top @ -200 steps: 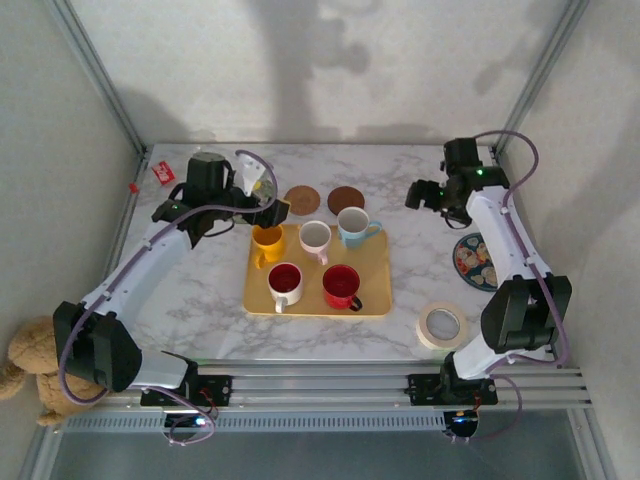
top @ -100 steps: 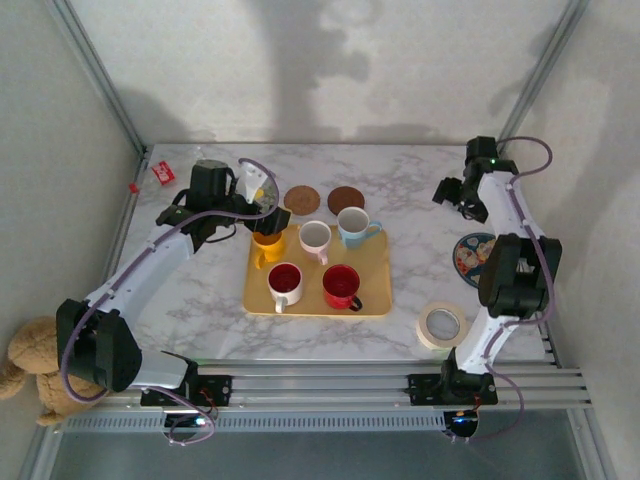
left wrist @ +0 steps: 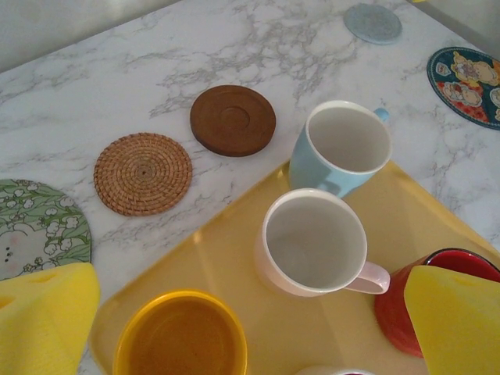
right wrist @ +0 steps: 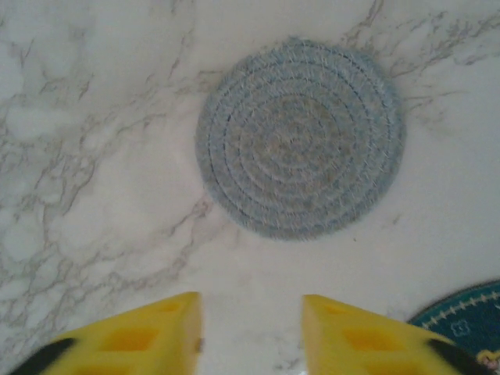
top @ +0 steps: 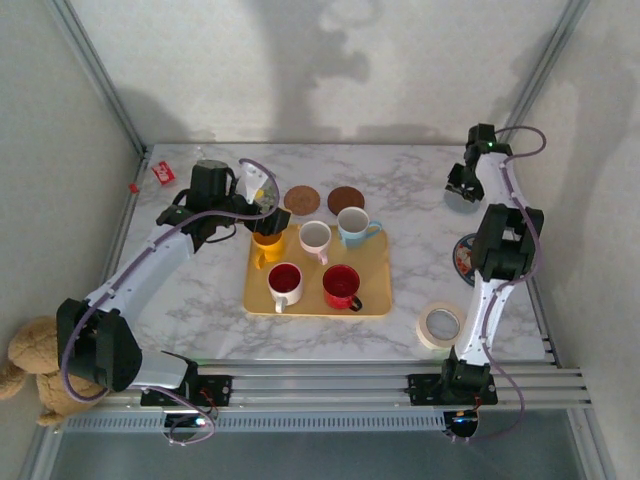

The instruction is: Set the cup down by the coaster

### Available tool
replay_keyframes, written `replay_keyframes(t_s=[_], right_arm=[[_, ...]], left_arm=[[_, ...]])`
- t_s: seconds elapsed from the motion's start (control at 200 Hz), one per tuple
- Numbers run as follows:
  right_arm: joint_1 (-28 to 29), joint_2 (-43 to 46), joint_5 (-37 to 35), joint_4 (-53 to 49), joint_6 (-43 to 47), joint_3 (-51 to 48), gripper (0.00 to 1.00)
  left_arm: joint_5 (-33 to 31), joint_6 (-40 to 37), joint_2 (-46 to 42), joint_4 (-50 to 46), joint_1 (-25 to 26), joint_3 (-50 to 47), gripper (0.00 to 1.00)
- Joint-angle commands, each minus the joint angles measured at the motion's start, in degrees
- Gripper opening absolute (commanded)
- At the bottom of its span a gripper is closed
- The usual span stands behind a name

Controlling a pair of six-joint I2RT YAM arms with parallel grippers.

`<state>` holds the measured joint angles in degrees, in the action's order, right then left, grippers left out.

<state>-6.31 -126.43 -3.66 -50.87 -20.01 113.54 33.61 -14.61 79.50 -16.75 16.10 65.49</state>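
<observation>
- Claws first: what are they doing?
- The left claw (left wrist: 250, 293) has its yellow fingers (left wrist: 47, 316) spread as wide as can be. It holds nothing. The right claw (right wrist: 251, 316) has a small gap between its fingers, and nothing sits in that gap either.
- Where are the cups?
- All on the yellow tray (left wrist: 223, 254), none by a coaster yet. The yellow cup (left wrist: 180, 340) is right under the left claw. The white cup (left wrist: 312, 242) is just ahead of it. The blue cup (left wrist: 344, 144) is a bit farther ahead. The red cup (left wrist: 394, 305) peeks out by one finger.
- And the coasters?
- The straw coaster (left wrist: 143, 173) and the brown coaster (left wrist: 233, 119) lie on the table (left wrist: 117, 70) past the tray, ahead of the left claw. The grey-blue coaster (right wrist: 301, 137) lies just ahead of the right claw, well apart from the cups.
</observation>
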Motion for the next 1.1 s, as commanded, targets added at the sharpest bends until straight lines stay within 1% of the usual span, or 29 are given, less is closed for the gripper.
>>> replay_keyframes(t_s=[0.0,0.105,0.26,0.511,0.576,0.636,0.766,0.836,0.951,1.096], right_arm=[[-0.7,-2.7,-2.2,-3.6,0.4,4.4,0.25],[-1.3,-5.9,-2.8,-4.5,0.5,7.4,0.10],[-2.0,-10.6,-3.8,-6.3,0.5,12.4,0.04],[-2.4,-15.3,-5.1,-10.7,1.2,20.8,0.05],[-2.4,-15.2,-4.7,-10.7,1.1,21.0,0.04],[-2.3,-14.7,-4.0,-10.2,0.6,20.5,0.00],[-1.2,-12.8,-5.2,-8.6,-0.3,18.6,0.00],[-0.4,-11.8,-6.0,-7.7,-2.6,17.6,0.00],[0.3,-10.3,-6.6,-5.0,-8.6,14.9,0.00],[1.2,-10.5,-9.0,-3.2,-15.6,13.4,0.00]], left_arm=[[0.0,-0.4,1.0,-0.9,0.3,0.9,1.00],[0.2,0.1,1.9,-0.4,0.3,1.0,1.00],[0.2,1.0,3.3,0.2,0.3,1.1,1.00],[-0.1,1.8,4.5,0.3,0.3,1.6,1.00],[-0.2,2.1,4.7,0.4,0.3,1.9,1.00],[-0.3,2.3,4.9,0.5,0.3,2.2,1.00],[-0.5,2.5,5.2,0.3,0.3,2.7,1.00],[-0.4,2.6,5.1,0.4,0.3,2.8,1.00],[-0.4,2.8,5.3,0.4,0.3,2.8,1.00],[-0.6,2.5,4.7,-0.2,0.3,2.6,1.00]])
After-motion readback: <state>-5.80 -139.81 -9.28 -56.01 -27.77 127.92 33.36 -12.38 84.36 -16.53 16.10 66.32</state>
